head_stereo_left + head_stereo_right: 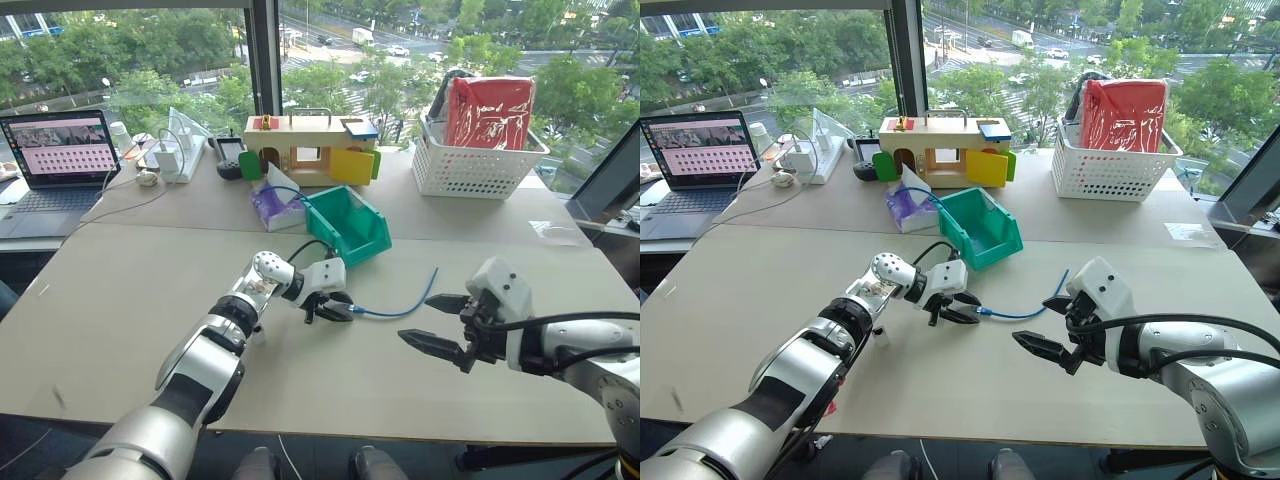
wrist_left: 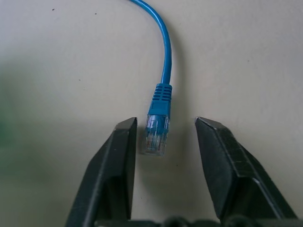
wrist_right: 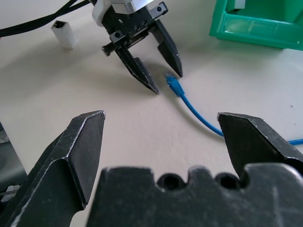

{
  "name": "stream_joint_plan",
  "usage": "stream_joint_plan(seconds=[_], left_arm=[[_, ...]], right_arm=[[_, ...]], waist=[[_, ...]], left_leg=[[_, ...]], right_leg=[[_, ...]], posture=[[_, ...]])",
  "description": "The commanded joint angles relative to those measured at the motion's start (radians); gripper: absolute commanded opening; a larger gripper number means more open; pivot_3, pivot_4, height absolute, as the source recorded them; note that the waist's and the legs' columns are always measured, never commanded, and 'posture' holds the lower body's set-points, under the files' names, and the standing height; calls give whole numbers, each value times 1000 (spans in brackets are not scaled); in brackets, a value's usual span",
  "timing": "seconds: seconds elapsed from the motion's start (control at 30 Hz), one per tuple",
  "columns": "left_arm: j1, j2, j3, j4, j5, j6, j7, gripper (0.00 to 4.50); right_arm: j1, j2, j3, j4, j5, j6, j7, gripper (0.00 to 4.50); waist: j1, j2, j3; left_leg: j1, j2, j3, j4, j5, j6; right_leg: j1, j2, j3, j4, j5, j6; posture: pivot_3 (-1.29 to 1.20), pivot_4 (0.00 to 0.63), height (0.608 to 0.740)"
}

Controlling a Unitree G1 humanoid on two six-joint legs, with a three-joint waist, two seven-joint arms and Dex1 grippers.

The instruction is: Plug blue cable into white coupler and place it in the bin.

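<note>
Left hand (image 1: 333,310) low, fingers spread and angled down, right hand (image 1: 435,322) raised, fingers wide apart

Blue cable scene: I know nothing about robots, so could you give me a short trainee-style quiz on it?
1. True or false: the cable is already plugged into the coupler.
2. Where is the cable's near plug? A: in the bin. B: on the table, between the open fingers of the left end effector, not gripped. C: held by the right end effector.
3. Fill in: the right end effector's fingers stand ___.

Key: 1 false, they lie apart on the table. 2 B. 3 open.
</note>
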Motion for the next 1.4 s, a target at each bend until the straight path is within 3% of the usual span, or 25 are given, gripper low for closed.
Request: stream_joint_plan(seconds=[0.03,0.07,0.13,0.2,0.27,0.43,0.53,0.77,0.8,1.03,1.4], left_arm=[[-7,5,17,1,14,18,-10,338],[-5,3,29,-17,-1,29,-22,62],[2,-2,48,-59,-19,36,-19,70],[14,-20,89,-140,-69,104,-7,70],[47,-33,118,-269,-119,201,-11,70],[204,-46,120,-710,-230,491,6,70],[279,-35,88,-889,-248,602,32,70],[403,4,-10,-1070,-202,660,114,70],[409,4,-14,-1084,-208,672,124,70],[419,1,-32,-1129,-231,715,165,70],[419,15,-29,-1158,-269,757,181,70]], right_arm=[[2,-11,-36,-29,49,18,-23,4431],[6,1,-48,-31,67,36,-35,4431],[8,79,-110,-28,147,85,-74,4431],[30,234,-242,10,416,105,-203,4431],[116,281,-298,25,650,74,-328,4431],[345,301,-180,44,1063,-196,-826,4431],[382,339,-92,20,1177,-381,-1047,4431],[415,432,102,-40,1188,-616,-1268,4431],[417,435,122,-43,1172,-629,-1274,4431],[431,419,195,-56,1132,-714,-1303,4431],[472,345,210,-49,1065,-767,-1286,4431]], waist=[[-2,0,0],[-2,0,0],[-3,0,0],[-2,0,0],[2,0,0],[-2,1,0],[-16,1,-1],[-35,2,-1],[-35,2,-1],[-28,2,-1],[-29,2,-1]], left_leg=[[0,0,0,0,0,0],[0,0,0,0,0,0],[0,0,-1,0,0,0],[-1,0,-2,0,0,0],[-3,0,-5,0,0,0],[-9,-3,-10,0,0,1],[-8,-4,-12,0,0,1],[7,-5,-15,-2,4,7],[7,-5,-15,-2,4,7],[4,-8,-16,-2,4,7],[4,-9,-17,-2,4,7]], right_leg=[[0,0,0,0,0,0],[0,0,0,0,0,0],[0,0,0,0,0,0],[0,1,-1,0,0,0],[0,1,-2,0,1,-2],[0,-1,-1,-1,-1,1],[1,-1,0,0,-1,1],[15,1,0,-1,-6,4],[15,1,0,-1,-9,-1],[14,-1,3,-2,-10,0],[14,-2,4,-2,-11,1]], posture=[[0,150,737],[0,150,737],[0,150,737],[0,150,737],[0,150,737],[0,150,737],[0,150,737],[0,150,737],[0,150,737],[0,150,737],[0,150,737]])
